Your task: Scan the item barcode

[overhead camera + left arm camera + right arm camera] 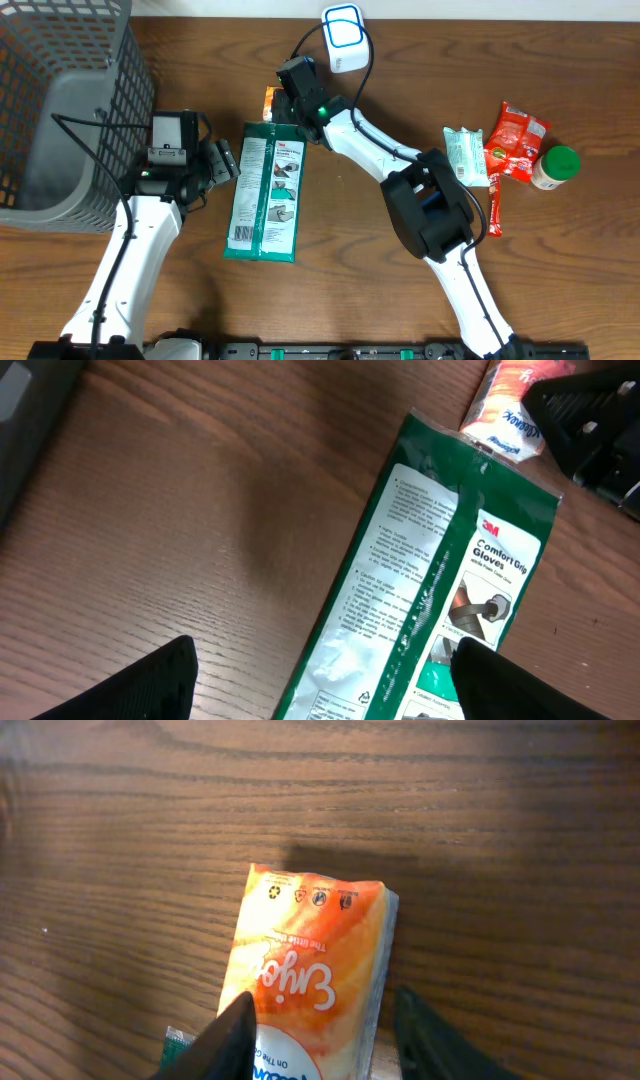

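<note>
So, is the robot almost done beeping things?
Not yet. Done: nothing shows as scanned. In hand: the right end effector sits around the orange tissue pack, but a firm grip is unclear. The left end effector hangs open just left of the green glove pack. To do: lifting the orange tissue pack and showing its barcode to the white device, probably the scanner.

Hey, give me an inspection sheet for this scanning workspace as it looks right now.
Surface: wooden table, no spills seen.
Job's things: green glove pack lying flat, centre; orange tissue pack beyond its top end; white scanner at far edge.
Clutter: pale packet, red packet, green-lidded bottle, grouped right.
Hands: left hand open just left of glove pack; right hand straddles tissue pack, grip unclear.
Cables: black cable loops beside scanner.
Surroundings: grey basket, far left.
</note>
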Robot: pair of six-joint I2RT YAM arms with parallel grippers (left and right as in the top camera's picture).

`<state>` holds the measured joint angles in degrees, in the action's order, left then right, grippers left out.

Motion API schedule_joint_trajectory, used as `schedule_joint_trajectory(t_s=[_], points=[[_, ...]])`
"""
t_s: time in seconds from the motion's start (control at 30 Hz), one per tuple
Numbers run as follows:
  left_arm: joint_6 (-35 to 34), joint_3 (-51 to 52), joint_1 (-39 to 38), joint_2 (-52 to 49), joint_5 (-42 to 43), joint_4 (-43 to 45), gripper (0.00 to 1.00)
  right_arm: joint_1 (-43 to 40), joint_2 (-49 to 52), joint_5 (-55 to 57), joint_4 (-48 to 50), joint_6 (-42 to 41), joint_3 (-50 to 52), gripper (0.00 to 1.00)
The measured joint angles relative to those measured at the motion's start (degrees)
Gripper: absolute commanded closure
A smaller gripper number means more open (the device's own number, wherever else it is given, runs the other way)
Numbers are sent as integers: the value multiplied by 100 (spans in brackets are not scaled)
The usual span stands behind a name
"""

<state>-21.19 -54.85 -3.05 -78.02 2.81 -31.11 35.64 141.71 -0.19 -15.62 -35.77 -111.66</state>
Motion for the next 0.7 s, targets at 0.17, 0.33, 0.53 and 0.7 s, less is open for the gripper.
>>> schedule_joint_trajectory(t_s=[0.17,0.33,0.53,0.7], points=[[0,0,0,0,0,0,18,-4,9,0,63,-94,7,53],[0,0,0,0,0,0,18,-7,96,-2,155,-232,9,90],[0,0,0,0,0,0,18,-103,118,-66,262,-236,9,99],[0,0,0,0,0,0,18,-424,101,-634,262,-42,9,99]])
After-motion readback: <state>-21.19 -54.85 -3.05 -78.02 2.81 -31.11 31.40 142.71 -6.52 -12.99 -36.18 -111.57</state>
